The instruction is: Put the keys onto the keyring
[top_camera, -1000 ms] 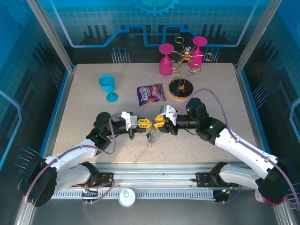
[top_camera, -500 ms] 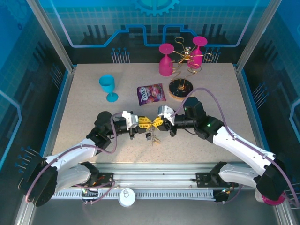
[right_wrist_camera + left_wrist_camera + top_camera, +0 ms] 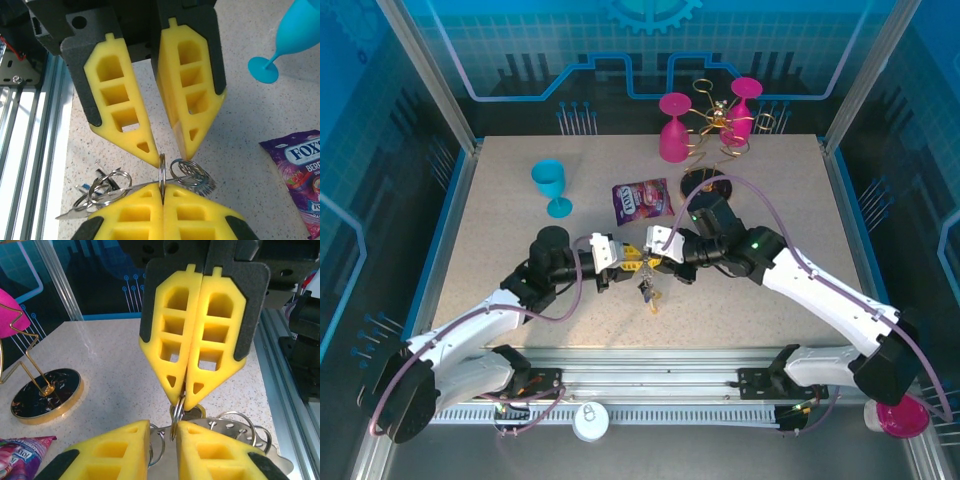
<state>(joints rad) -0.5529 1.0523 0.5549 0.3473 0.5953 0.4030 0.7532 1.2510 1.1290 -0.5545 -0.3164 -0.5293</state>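
**Ring pinched where your two tools meet, keys hanging beneath**

Your left tool [image 3: 164, 426] stands narrowly parted, with a metal ring [image 3: 162, 164] edge-on in its gap. Your right tool [image 3: 162, 189] is clamped tight on that same ring. Hold the right grip firm and move the left only in small steps, so the keys [image 3: 647, 290] dangling well above the desk [image 3: 500, 220] don't swing. You cannot tell whether this ring is the keyring itself, because the pads hide most of it.

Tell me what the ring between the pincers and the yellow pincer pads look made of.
Split ring: metal, likely steel, polished; silvery with bright glints. Pincer pads: probably matte moulded plastic or firm foam; dull yellow, cut-out lattice.
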